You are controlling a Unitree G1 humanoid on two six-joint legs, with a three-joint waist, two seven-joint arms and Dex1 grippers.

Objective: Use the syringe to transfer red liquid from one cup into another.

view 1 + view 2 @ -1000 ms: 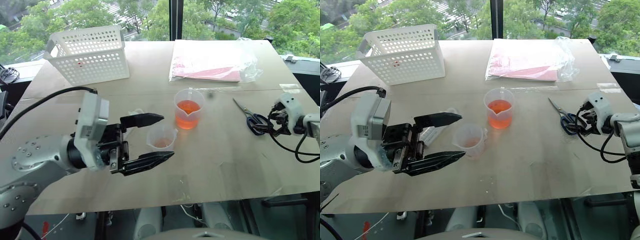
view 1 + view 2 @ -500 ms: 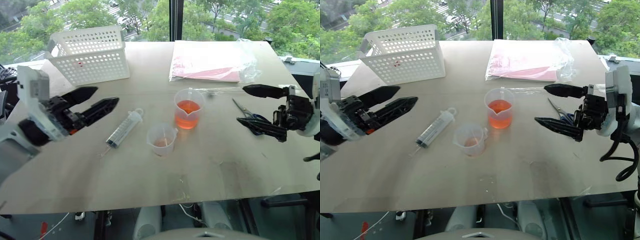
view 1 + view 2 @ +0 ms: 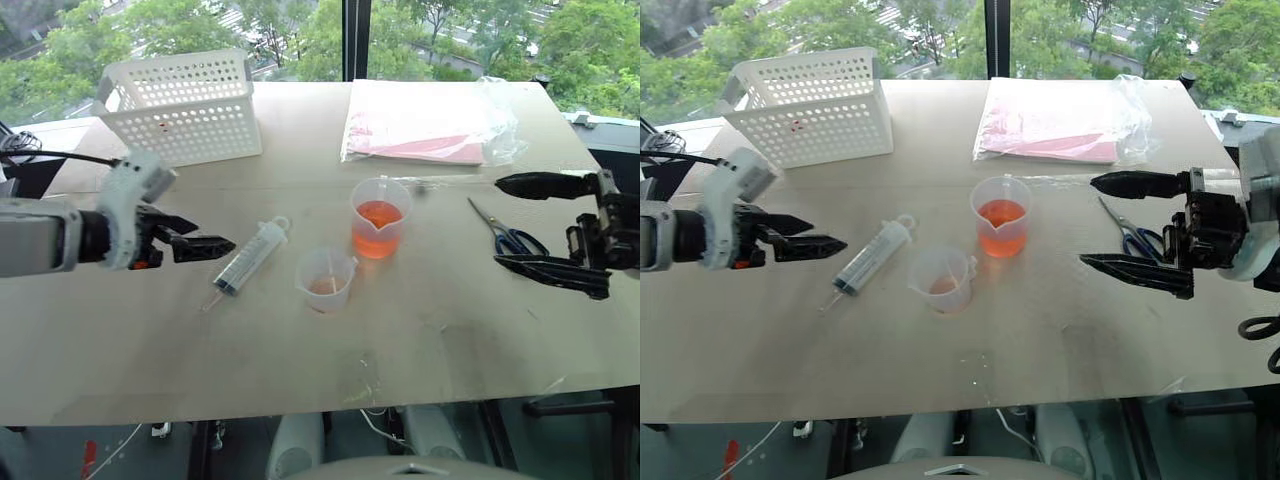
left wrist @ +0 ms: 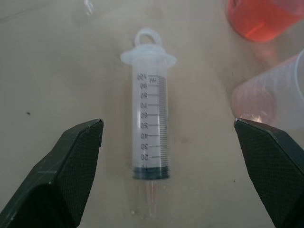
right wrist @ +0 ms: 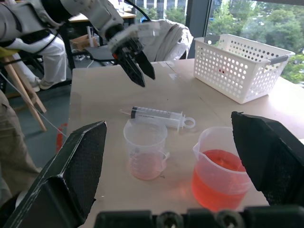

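Both grippers spread wide and empty above the table [image 3: 300, 340], syringe lying loose.

The right gripper [image 3: 1125, 228] hangs with its fingers far apart, gripping nothing, pointing across at the taller beaker [image 3: 379, 217], which stands well off its tips and holds the red liquid [image 3: 378, 214]. The left gripper [image 3: 205, 244] is likewise wide apart and empty, its tips just short of the syringe [image 3: 250, 256], touching nothing; in the left wrist view the syringe [image 4: 151, 128] lies flat between the two fingers, plunger pushed in. Beyond the syringe from the left gripper, the shorter beaker [image 3: 324, 279] stands in front of the taller one.
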